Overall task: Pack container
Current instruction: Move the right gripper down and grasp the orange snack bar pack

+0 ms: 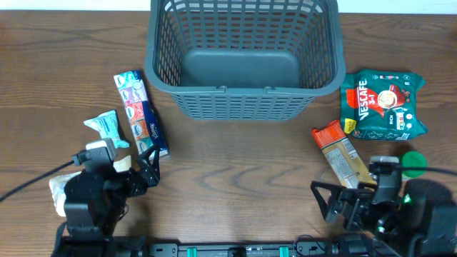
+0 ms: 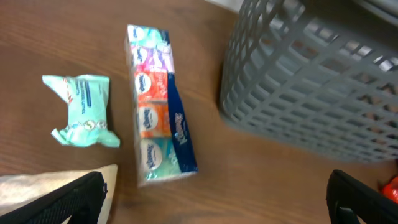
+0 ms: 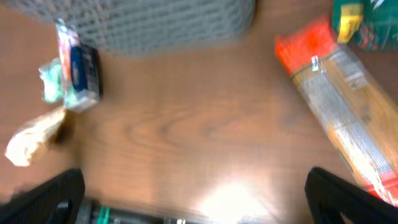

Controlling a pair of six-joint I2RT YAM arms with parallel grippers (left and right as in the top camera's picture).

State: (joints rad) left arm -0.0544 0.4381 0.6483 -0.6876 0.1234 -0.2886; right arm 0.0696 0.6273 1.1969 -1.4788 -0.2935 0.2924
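Firstly, worktop (image 1: 235, 164): wooden; every item is carried on it.
Container (image 1: 243, 106): dark grey lattice basket, set upright at the far middle.
Coffee bag (image 1: 382, 105): green, laid just right of the container.
Tissue strip (image 1: 141, 113): laid near the container's left corner.
Orange packet (image 1: 343, 153): laid beside the coffee bag.
Wipes pack (image 1: 107, 127): laid left of the tissue strip.
Left gripper (image 2: 217, 202): fingers held wide apart.
Right gripper (image 3: 199, 199): fingers held wide apart.

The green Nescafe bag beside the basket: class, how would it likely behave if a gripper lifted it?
The Nescafe bag looks like a soft, crinkled pouch, so it would probably sag rather than stay stiff. Its glossy film may slip when pinched. Lying flat, it seems unlikely to roll.
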